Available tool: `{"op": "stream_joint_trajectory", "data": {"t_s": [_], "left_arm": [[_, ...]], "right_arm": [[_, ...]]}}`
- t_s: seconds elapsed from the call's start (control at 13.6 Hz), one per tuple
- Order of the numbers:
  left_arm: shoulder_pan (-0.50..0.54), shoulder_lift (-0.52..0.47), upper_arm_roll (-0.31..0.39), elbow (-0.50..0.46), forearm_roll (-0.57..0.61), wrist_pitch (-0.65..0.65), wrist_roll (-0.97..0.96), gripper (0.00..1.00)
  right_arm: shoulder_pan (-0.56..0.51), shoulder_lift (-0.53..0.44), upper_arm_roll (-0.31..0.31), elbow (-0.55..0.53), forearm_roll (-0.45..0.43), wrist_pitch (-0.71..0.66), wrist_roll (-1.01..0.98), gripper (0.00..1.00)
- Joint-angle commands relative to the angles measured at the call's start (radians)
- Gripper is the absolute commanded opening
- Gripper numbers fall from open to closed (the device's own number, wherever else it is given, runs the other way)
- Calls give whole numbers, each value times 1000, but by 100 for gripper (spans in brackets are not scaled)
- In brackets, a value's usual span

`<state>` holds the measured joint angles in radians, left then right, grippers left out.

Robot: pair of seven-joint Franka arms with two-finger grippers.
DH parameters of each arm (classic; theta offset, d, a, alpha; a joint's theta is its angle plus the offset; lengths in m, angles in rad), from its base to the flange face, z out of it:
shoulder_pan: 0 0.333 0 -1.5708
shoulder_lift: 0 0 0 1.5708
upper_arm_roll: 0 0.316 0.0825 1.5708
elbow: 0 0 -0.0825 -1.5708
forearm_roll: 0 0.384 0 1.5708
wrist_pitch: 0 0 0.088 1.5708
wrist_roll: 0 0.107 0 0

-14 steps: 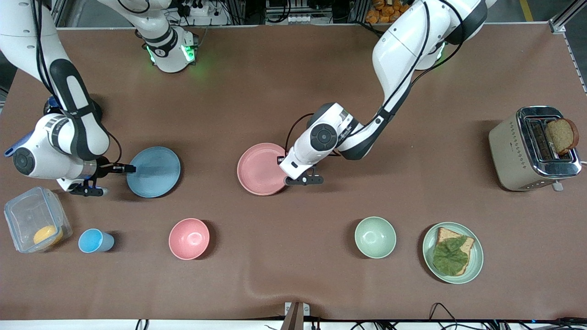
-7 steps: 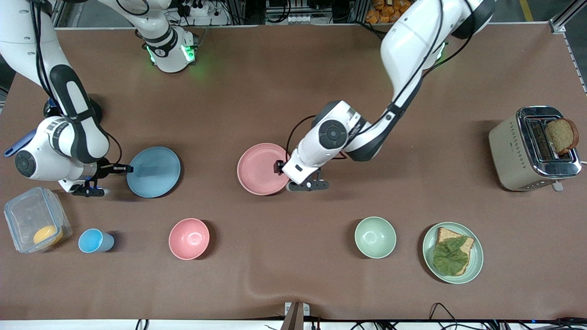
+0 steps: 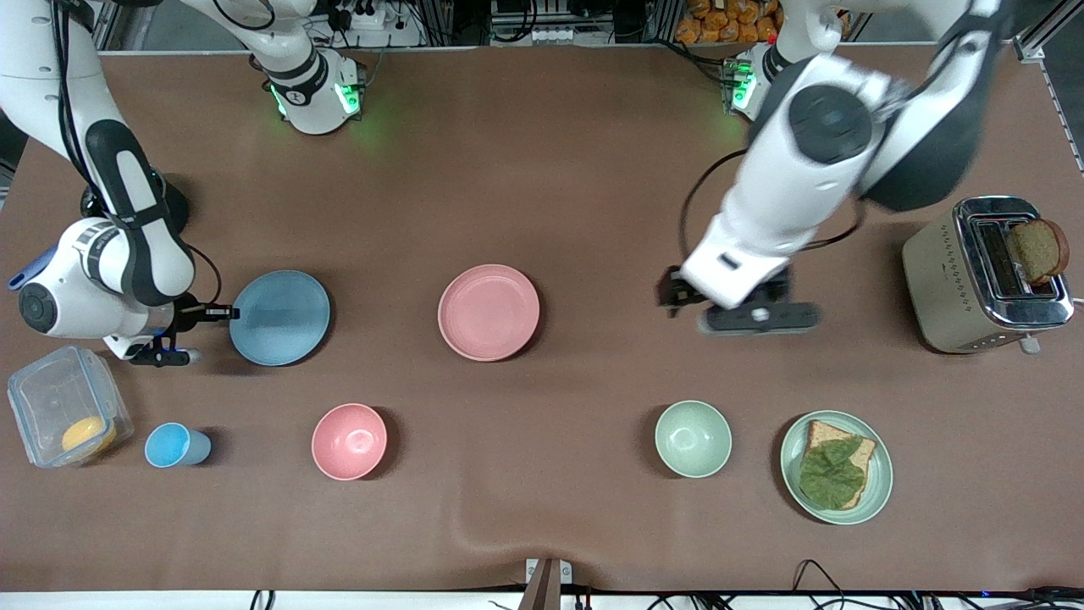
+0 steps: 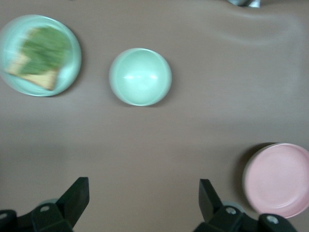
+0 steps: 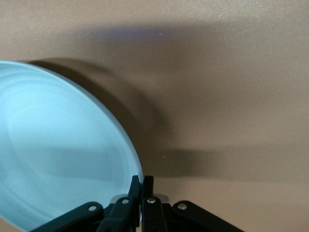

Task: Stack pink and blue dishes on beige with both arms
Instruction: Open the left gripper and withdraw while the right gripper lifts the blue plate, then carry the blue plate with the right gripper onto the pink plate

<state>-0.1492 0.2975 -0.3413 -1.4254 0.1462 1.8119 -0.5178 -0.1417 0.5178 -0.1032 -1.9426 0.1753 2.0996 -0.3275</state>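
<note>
Nearest the front camera: pale green plate (image 3: 837, 467) carrying bread and a leaf, toward the left arm's end; beside it a green bowl (image 3: 693, 438); pink bowl (image 3: 349, 440); small blue cup (image 3: 175, 446); clear lidded container (image 3: 68, 416) holding an orange object, at the right arm's end.

Middle row: blue plate (image 3: 279, 318), its rim pinched between the pressed-together fingers of the right gripper (image 3: 222, 313), tilted off the table in the right wrist view. Pink plate (image 3: 489, 312) flat on the table mid-table, apart from both grippers. Left gripper (image 3: 677, 298) up over bare table between pink plate and toaster (image 3: 982, 273), jaws spread wide, holding nothing.

Toaster with one bread slice (image 3: 1037, 249) protruding, at the left arm's end.
</note>
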Motion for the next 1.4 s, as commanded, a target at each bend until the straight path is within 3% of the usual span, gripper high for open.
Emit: {"op": "stream_joint_trajectory", "data": {"t_s": [0.0,0.44,0.59,0.88,1.18,1.32], "left_arm": [[86,-99,-5,-44,19,-64,105,100],[215,-224,-4,-40,10,-189,251,100],[206,-254,66,-47,0,-207,315,100],[204,-268,126,-53,-25,-227,378,100],[186,-279,160,-44,-27,-236,377,100],[184,-279,159,-44,-27,-236,377,100]], "right_arm": [[-15,7,11,74,12,-108,-25,0],[26,-30,60,237,41,-426,-24,0],[100,-80,66,231,41,-446,-13,0],[240,-94,68,228,49,-437,31,0],[365,-81,66,212,165,-362,41,0],[446,-58,66,214,173,-288,54,0]]}}
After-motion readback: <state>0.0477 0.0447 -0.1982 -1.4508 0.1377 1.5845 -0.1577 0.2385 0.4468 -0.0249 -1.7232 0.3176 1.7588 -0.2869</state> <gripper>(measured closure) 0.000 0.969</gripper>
